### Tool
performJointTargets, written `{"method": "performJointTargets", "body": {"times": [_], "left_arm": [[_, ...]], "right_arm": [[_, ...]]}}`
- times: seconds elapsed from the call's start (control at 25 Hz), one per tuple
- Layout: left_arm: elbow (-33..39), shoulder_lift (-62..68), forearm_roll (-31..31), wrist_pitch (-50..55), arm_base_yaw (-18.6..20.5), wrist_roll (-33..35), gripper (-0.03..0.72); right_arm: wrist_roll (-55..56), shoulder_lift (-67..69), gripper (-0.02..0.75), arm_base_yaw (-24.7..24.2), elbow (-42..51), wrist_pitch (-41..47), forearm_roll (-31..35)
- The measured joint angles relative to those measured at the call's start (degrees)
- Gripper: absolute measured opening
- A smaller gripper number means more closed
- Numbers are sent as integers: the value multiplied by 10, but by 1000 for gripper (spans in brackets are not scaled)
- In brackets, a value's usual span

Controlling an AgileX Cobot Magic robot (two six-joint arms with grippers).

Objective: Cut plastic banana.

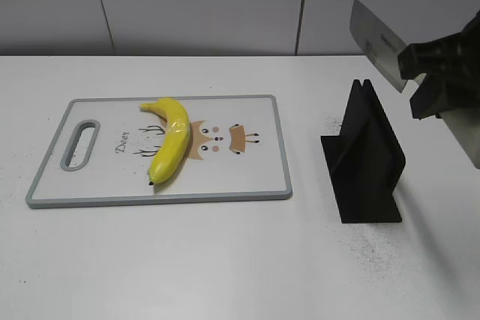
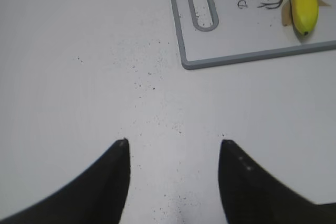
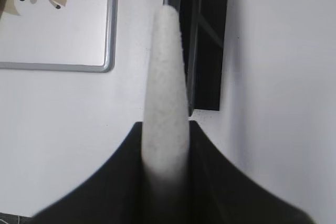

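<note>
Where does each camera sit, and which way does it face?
Exterior: chest height, slanting down at banana on cutting board; right gripper shows, holding the knife.
Left wrist: faces down at table; left gripper jaws apart.
Right wrist: looks down along the knife handle at black stand.
All share the board.

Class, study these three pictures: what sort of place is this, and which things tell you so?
Probably a robot test bench staged as a kitchen counter, not a real kitchen: a bare white table against plain wall panels, a deer-print cutting board bearing a plastic banana, and a black knife stand.
</note>
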Motion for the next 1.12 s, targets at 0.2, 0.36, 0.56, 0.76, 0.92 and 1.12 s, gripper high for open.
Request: {"method": "performJointTargets", "body": {"times": [0.2,0.36,0.56,0.76,0.92,1.12], "left_arm": [[0,-63,-1,-2,0,-1,505],[9,-112,-8,17,0,0,505],[14,-152,-11,30,0,-3,503],[15,-155,14,30,0,-60,501],[16,-155,23,30,0,-72,501],[16,-155,24,30,0,-74,501]], "right_arm": [[25,0,157,0,4,1,-6],[27,0,157,0,12,1,-8],[30,-1,157,0,18,-8,-15],[41,-1,157,0,20,-15,-27],[43,-1,157,0,22,-21,-29],[43,24,157,0,22,-33,-29]]}}
